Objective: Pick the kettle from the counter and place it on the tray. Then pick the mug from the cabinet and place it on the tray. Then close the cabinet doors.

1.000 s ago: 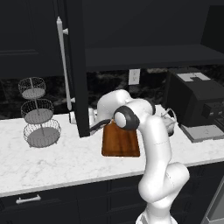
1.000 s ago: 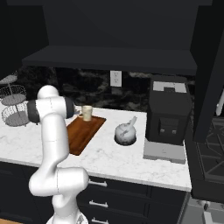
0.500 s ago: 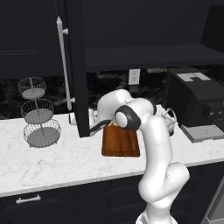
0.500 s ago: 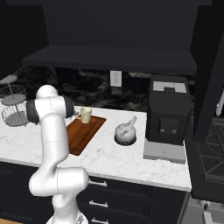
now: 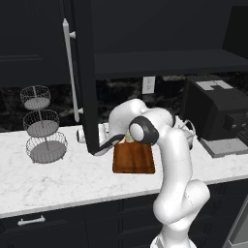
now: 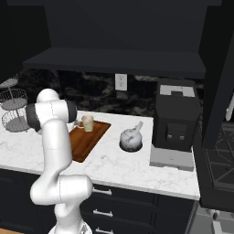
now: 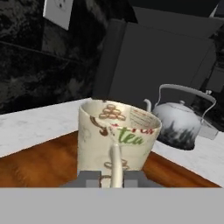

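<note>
hand: mug print | base: kettle off tray

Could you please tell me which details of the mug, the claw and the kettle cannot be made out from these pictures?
- Claw: hand view, its tips can be made out at the bottom, on either side of the mug's handle.
- Mug, left base view: nearly all hidden behind the arm.
- Kettle: left base view, the arm covers most of it.
- Tray: its far end is hidden by the arm.

A kitchen: marble counter, black cabinet, probably a coffee machine.
</note>
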